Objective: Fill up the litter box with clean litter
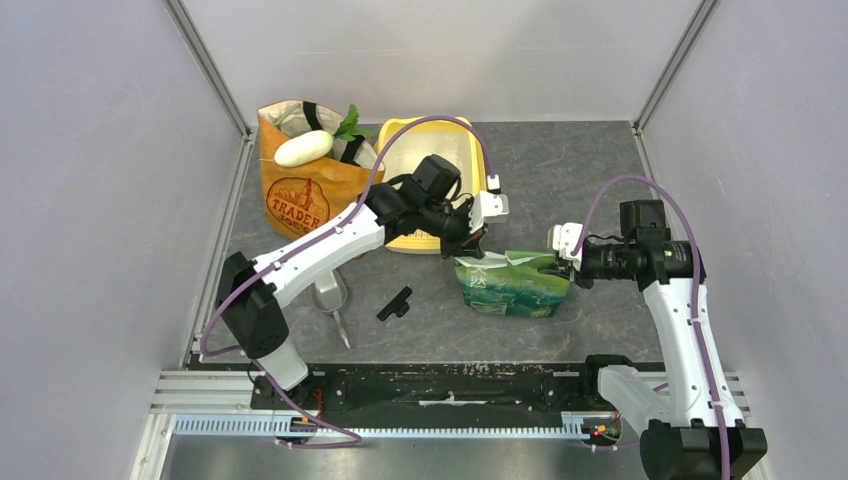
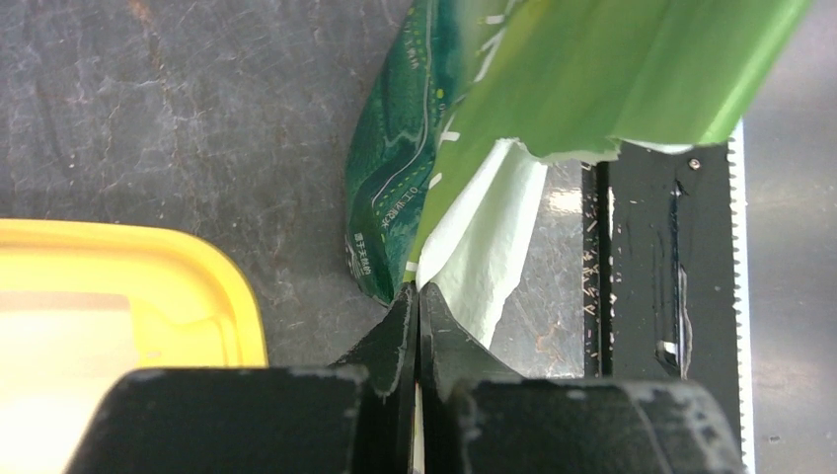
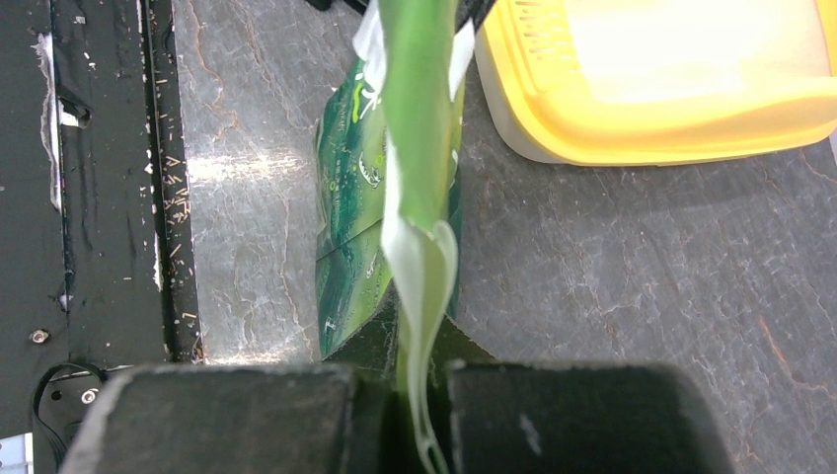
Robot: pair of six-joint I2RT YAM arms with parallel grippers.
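The yellow litter box (image 1: 405, 135) stands at the back centre, and my left arm crosses over its front part. Its pale basin shows no clean litter. A green foil bag (image 1: 512, 283) stands on the table in front of the box, to its right. My left gripper (image 1: 470, 245) is shut on the bag's top left corner, and the left wrist view has the jaws (image 2: 417, 288) pinching the bag's (image 2: 592, 69) pale inner edge. My right gripper (image 1: 562, 265) is shut on the top right edge, the foil (image 3: 345, 197) passing between its fingers (image 3: 417, 308). The box rim (image 3: 691, 138) lies just beyond.
An orange paper grocery bag (image 1: 300, 190) with a white vegetable (image 1: 303, 148) stands left of the box. A clear scoop (image 1: 330, 295) and a small black part (image 1: 395, 303) lie on the table near my left arm. A black rail (image 1: 450, 385) runs along the near edge.
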